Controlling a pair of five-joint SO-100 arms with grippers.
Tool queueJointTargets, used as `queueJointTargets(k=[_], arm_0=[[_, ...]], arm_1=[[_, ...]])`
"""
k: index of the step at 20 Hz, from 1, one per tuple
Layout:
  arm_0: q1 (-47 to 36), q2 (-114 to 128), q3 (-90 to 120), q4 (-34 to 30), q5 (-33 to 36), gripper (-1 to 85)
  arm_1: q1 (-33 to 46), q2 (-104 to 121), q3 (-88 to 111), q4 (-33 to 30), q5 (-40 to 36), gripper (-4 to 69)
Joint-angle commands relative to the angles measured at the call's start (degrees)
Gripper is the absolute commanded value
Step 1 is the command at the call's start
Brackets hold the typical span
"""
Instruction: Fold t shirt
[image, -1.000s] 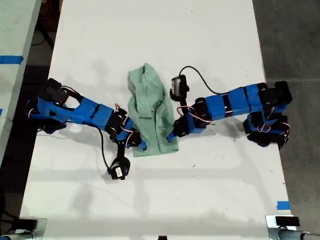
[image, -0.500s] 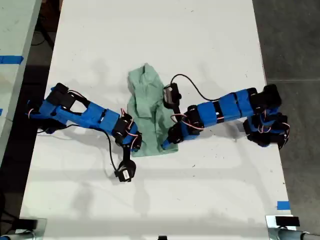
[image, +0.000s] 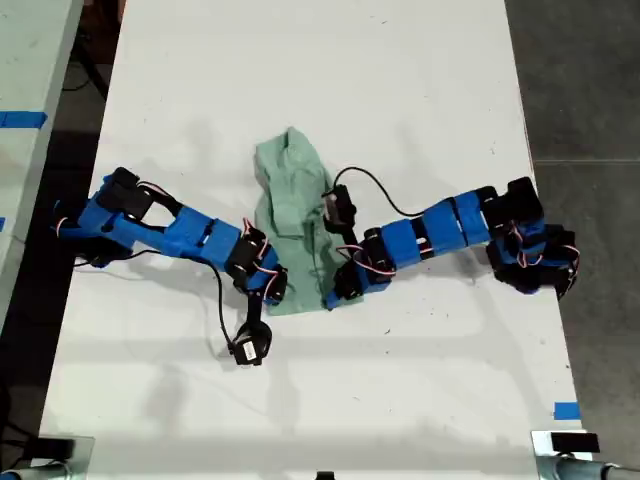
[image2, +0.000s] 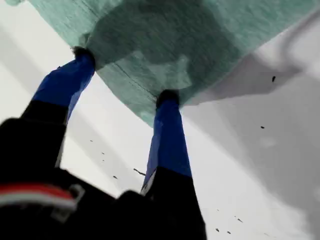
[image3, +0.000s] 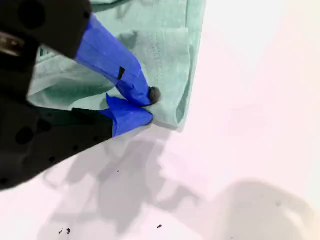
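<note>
The t shirt (image: 292, 200), pale mint-green and wrinkled, lies bunched lengthwise in the middle of the white table, between the two blue arms. My first gripper (image: 272, 290) reaches in from the exterior view's right to the shirt's near corner. Its jaws stand open and apart (image2: 125, 75), fingertips against the hem of the fabric (image2: 200, 40). My second gripper (image: 335, 293) comes from the exterior view's left. It is shut (image3: 147, 102) on the other near corner of the shirt (image3: 170, 50), with folded fabric pinched between its blue fingers.
The white table (image: 400, 400) runs the height of the exterior view, with dark floor (image: 590, 80) past its edge on the exterior view's right. A second pale surface with blue tape (image: 22, 119) stands at the exterior view's left. The second arm's camera and cable (image: 245, 348) hang below the shirt.
The first gripper has moved toward the exterior view's left. The second arm shifted slightly early on, then held still.
</note>
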Motion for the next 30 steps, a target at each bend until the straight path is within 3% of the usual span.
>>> queueJointTargets(k=[1,6,10,12,15,23,25,26,27,30], arm_0=[[0.4,0.9,-3.7,-0.7,1.2,-0.3],[1.3,2.3,-6.2,-2.8,5.5,-0.3],[6.2,11.3,-7.6,-3.7,8.3,-0.3],[6.9,18.3,-6.6,-3.0,8.7,-0.3],[2.4,26.6,-3.3,4.9,9.0,-0.3],[-21.5,31.3,-0.4,12.0,22.5,-0.3],[-24.9,31.1,-0.1,12.3,24.1,-0.3],[-26.2,31.6,-0.1,12.7,24.5,3.1],[-27.8,32.6,-0.1,13.4,25.4,5.4],[-34.8,38.2,0.6,15.5,28.3,8.7]], arm_1=[[-1.6,0.0,-4.2,-1.4,0.4,0.6],[-5.6,-4.4,-13.3,-2.6,-0.1,0.0],[-10.5,-3.6,-28.9,4.9,-0.3,0.0],[-9.8,2.7,-28.7,5.9,-2.6,-0.1],[-4.7,10.0,-27.0,7.7,-8.5,-0.1],[17.1,13.7,-26.6,9.1,-25.9,0.9],[20.9,14.7,-26.9,10.5,-28.0,10.3],[22.9,16.0,-27.3,12.5,-28.7,26.0],[25.2,18.3,-27.4,14.9,-29.1,34.6],[32.7,26.0,-27.3,22.6,-30.7,41.3]])
